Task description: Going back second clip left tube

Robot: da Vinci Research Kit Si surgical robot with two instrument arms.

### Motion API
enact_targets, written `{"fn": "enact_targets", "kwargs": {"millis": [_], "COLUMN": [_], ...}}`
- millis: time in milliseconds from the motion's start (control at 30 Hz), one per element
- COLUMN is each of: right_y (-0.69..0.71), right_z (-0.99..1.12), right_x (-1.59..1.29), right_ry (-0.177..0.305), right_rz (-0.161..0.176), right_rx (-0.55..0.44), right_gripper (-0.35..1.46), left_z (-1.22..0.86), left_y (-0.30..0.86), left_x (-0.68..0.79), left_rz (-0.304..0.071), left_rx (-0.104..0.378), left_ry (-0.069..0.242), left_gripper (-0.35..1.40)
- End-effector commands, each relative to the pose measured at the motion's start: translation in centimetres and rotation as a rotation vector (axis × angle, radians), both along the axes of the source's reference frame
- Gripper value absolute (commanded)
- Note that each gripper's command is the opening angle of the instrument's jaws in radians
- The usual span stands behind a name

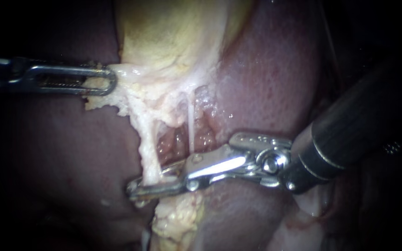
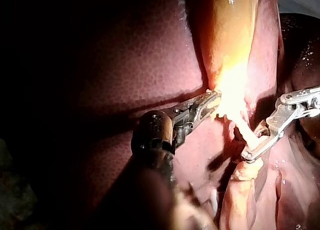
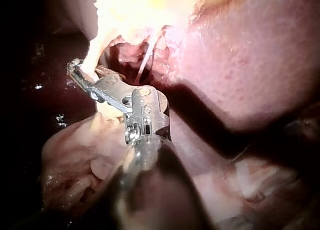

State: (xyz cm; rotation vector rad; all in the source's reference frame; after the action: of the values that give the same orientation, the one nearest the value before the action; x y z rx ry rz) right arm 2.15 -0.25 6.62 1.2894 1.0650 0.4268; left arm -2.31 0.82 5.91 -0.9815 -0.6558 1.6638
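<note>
My left instrument (image 1: 108, 80) is clamped on the pale fringe at the edge of the gallbladder (image 1: 164, 37), above the liver (image 1: 266, 69). My right instrument (image 1: 145, 185) has its jaws slightly apart at the foot of the left tube (image 1: 149, 148), which runs down between them. I cannot make out a clip there.

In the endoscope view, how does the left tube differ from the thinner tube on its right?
The left tube is thick and ragged; the right tube is a thin, smooth thread. The tip of the right instrument reaches across the left tube's lower end; the right tube meets that instrument farther back, about midway along its upper jaw. Both are pale and run down from the pale tissue gripped by the left instrument.
</note>
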Motion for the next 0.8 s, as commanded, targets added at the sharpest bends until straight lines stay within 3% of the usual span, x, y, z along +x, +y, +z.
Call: {"fn": "enact_targets", "kwargs": {"millis": [33,100,133,233,267,400,533,667,800], "right_y": [0.0,0.0,0.0,0.01,0.01,0.01,0.04,0.12,0.22], "right_z": [0.0,0.0,0.0,0.01,0.01,0.03,0.09,0.19,0.31], "right_x": [0.0,0.01,0.01,0.04,0.06,0.11,0.11,0.11,0.11], "right_ry": [0.0,0.004,0.031,0.023,0.018,-0.003,0.011,0.024,0.023], "right_rz": [0.0,-0.007,-0.022,0.014,0.022,0.068,0.092,0.162,0.21], "right_rx": [0.0,0.002,-0.024,-0.048,-0.05,-0.068,-0.119,-0.238,-0.319], "right_gripper": [-0.35,-0.3,-0.08,0.36,0.41,0.49,0.49,0.5,0.5], "left_z": [0.0,0.0,0.0,0.0,0.0,0.0,0.0,-0.01,0.0], "left_y": [0.0,0.0,0.0,0.0,0.0,0.0,-0.01,-0.01,-0.01], "left_x": [0.0,0.01,0.01,0.01,0.01,0.01,0.01,0.01,0.01], "left_rz": [0.003,0.003,0.003,0.004,0.004,0.004,0.004,0.004,0.004], "left_rx": [-0.004,-0.004,-0.004,-0.004,-0.004,-0.004,-0.004,-0.005,-0.005], "left_ry": [-0.001,-0.001,-0.001,-0.001,-0.001,-0.001,-0.001,-0.001,-0.001], "left_gripper": [-0.35,-0.35,-0.35,-0.35,-0.35,-0.35,-0.35,-0.35,-0.35]}}
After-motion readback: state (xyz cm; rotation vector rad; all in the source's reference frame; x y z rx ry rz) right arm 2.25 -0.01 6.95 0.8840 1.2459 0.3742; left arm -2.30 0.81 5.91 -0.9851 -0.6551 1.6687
